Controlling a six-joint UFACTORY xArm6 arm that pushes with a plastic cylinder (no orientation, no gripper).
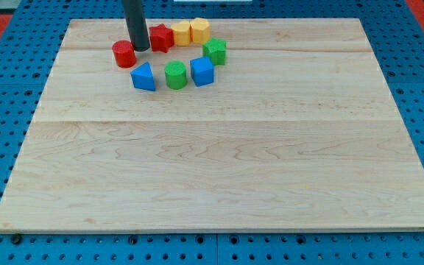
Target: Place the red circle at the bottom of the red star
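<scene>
Red circle (124, 54) sits at far left of block bunch, near tabletop (219, 169) top edge. Our tip (140, 48) at its 2 o'clock, just beside it, between it and red star (160, 37). Blue triangle (143, 76) at circle's 5 o'clock. Then green circle (175, 74), blue cube (202, 71). We have no pincer, only rod; nothing held. Circle looks small, light, hard, smooth; we think it slides easy, may roll off tip. We push low on side from 9 o'clock, toward spot at star's 6 o'clock.

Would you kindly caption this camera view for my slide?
My tip stands between the red circle and red star, top of board.
</scene>
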